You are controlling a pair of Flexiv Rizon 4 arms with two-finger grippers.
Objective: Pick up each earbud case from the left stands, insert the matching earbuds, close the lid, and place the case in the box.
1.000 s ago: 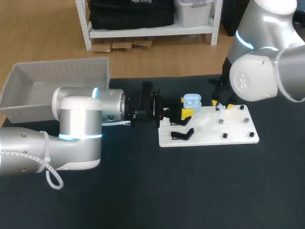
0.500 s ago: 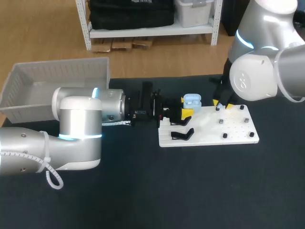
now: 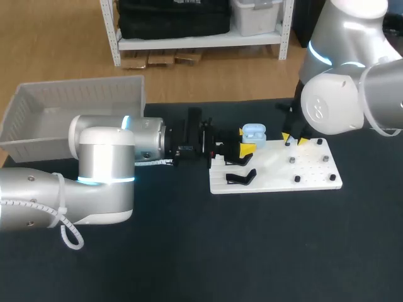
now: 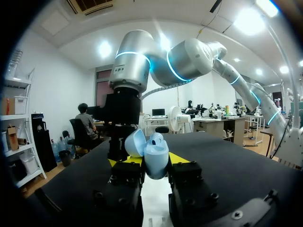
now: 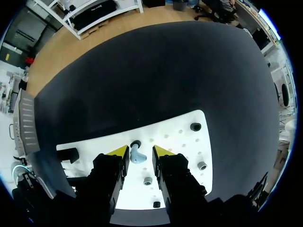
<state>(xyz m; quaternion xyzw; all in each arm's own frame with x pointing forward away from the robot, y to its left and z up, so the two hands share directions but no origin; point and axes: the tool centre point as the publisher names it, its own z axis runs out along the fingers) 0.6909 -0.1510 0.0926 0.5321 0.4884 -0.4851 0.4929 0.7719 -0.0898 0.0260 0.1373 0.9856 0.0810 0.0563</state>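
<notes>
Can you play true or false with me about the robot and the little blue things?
1. The left gripper holds a light blue earbud case. True.
2. The case's lid is shut. False: it stands open.
3. The right gripper is over the grey box. False: it is over the white board, and the box is far off to the robot's left.
4. A blue earbud sits on the board between the right gripper's open fingers. True.
</notes>
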